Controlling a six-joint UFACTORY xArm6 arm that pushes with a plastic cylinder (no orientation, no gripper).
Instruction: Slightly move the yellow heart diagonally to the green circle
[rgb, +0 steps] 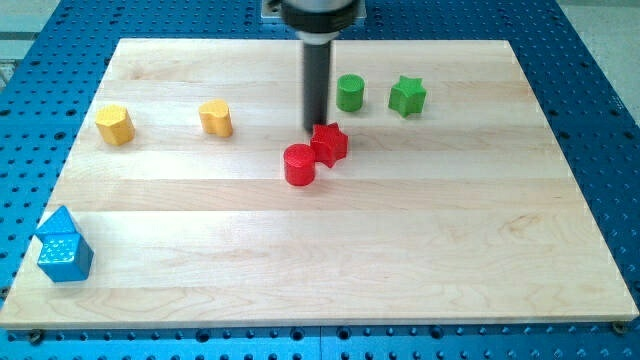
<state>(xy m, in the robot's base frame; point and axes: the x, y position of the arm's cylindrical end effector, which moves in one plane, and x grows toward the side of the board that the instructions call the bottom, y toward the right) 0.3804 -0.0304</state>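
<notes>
The yellow heart (216, 118) lies at the view's upper left of centre on the wooden board. The green circle (350, 93) stands near the view's top, right of centre. My tip (314, 128) is just left of and behind the red star (329, 143), touching or nearly touching it. It is about 100 px to the right of the yellow heart and below-left of the green circle.
A red cylinder (299, 165) touches the red star's lower left. A green star (407, 96) is right of the green circle. A yellow hexagon (115, 124) is at the left. Two blue blocks (63, 249) sit at the lower left. The board (400, 250) rests on a blue perforated table.
</notes>
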